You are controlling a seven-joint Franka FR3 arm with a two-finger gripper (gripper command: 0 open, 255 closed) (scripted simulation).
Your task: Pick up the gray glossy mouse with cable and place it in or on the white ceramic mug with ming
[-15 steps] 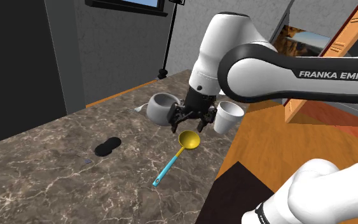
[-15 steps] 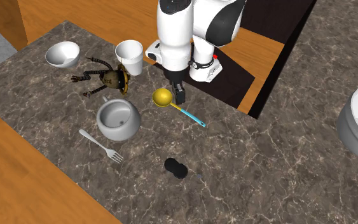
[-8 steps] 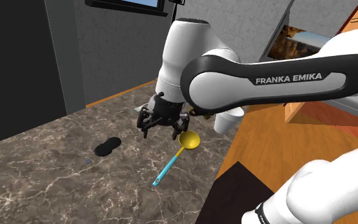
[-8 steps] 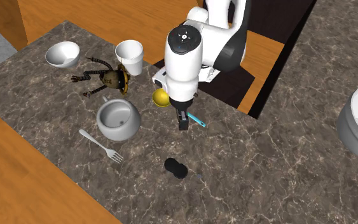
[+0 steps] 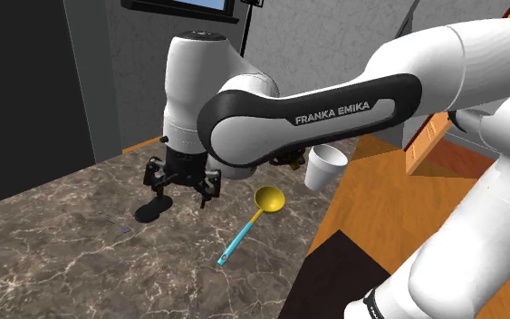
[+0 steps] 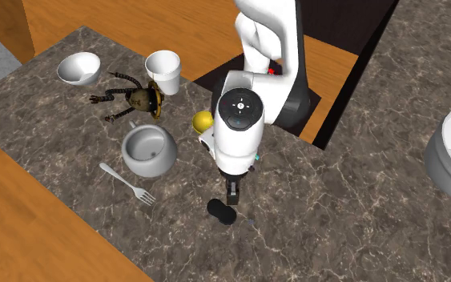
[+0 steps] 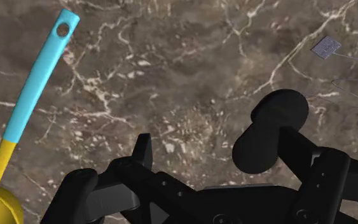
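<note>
Over the marbled counter (image 5: pixel 62 245) your gripper (image 5: pixel 180 188) hangs, fingers (image 7: pixel 143 151) apart, holding nothing; black mouse (image 6: pixel 221 211) lies just beside it, pale mug (image 6: pixel 149 151) well apart.

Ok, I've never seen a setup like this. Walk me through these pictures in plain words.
This is a white robot arm with a black two-finger gripper, which is its hand. One picture is taken from beside the arm's stand, one looks down on the counter from above, and one comes from a camera on the hand itself. On the dark marble counter lie a black mouse with a thin cable, a grey mug, a fork, a yellow spoon with a blue handle, a white cup, a white bowl and a small toy figure. The gripper is open and hovers just above the mouse. It holds nothing.
</note>
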